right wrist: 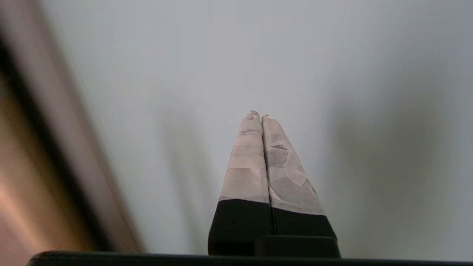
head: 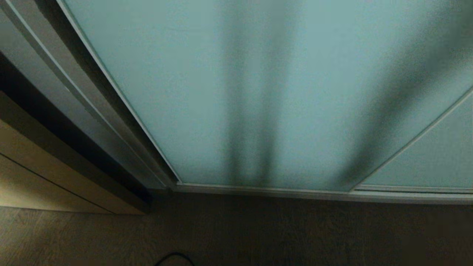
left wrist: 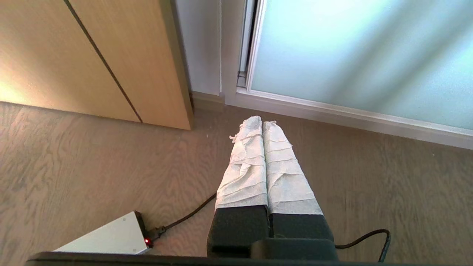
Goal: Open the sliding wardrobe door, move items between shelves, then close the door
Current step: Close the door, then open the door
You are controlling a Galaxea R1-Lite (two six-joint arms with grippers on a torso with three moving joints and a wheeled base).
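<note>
Two frosted blue-green glass panels across the head view: the door [head: 236, 92] filling most of it, slightly open, its silver-white frame meeting the bottom rail [head: 295, 192]; a second panel [head: 436, 159] at the lower right corner behind its own slim frame. Dark upright shadows on the glass; whatever lies behind, impossible to make out. Beige wood panel [head: 33, 177] at far left, wood-grain floor [head: 258, 232] below, a loop of black cable [head: 173, 256] at the bottom edge. Neither arm in the head view.

Left tool [left wrist: 262, 123] low over the floor, pointing toward the corner where the wood panel [left wrist: 111, 55] meets the door frame; white-wrapped fingers [left wrist: 247, 162] pressed together, empty. Beside it a white box [left wrist: 107, 238] with a red light and a black cable plugged in.

Right tool [right wrist: 260, 116] facing the pale glass [right wrist: 258, 55], apart from it as far as can be told; taped fingers [right wrist: 247, 162] together, holding nothing. Blurred beige and dark strips along one side of that view.
</note>
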